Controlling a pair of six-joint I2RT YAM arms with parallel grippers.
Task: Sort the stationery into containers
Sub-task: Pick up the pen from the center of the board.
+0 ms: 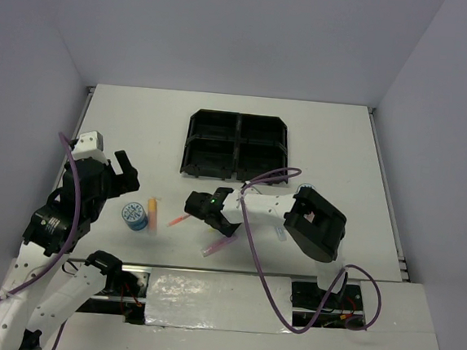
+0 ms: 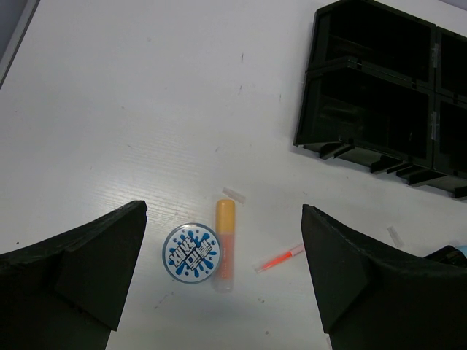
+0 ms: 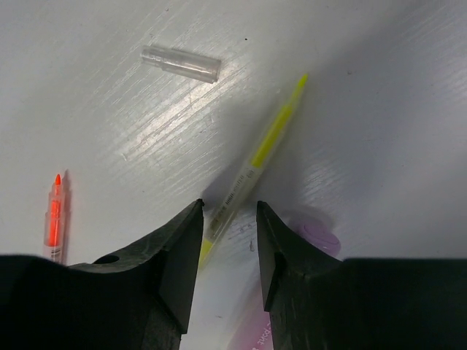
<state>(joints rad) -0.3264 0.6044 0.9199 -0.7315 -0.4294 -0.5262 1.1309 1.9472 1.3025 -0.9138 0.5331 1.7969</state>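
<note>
While all the stationery in view lies on the white surface [image 1: 342, 152], the black tray [image 1: 237, 138] with its four compartments stands at the far middle, apart from every item. The left arm [image 1: 76, 202] is at the near left. The left jaws are wide apart above the surface and hold nothing. The right arm [image 1: 271, 207] reaches to the left in the near middle. The right jaws are low over the surface and only a little apart, one on each side of the yellow pen [image 3: 263, 149], with a thin gap visible on both sides. The round blue-and-white tub stands upright at the near left, and the orange marker [image 2: 225, 244] lies just beside it on its right. A pale purple marker [image 1: 217, 247] lies on the near side of the right jaws. The thin pink pen [image 2: 280, 257] lies between the orange marker and the right jaws. A small clear cap [image 3: 181, 63] lies near the yellow pen, not touching it.
</note>
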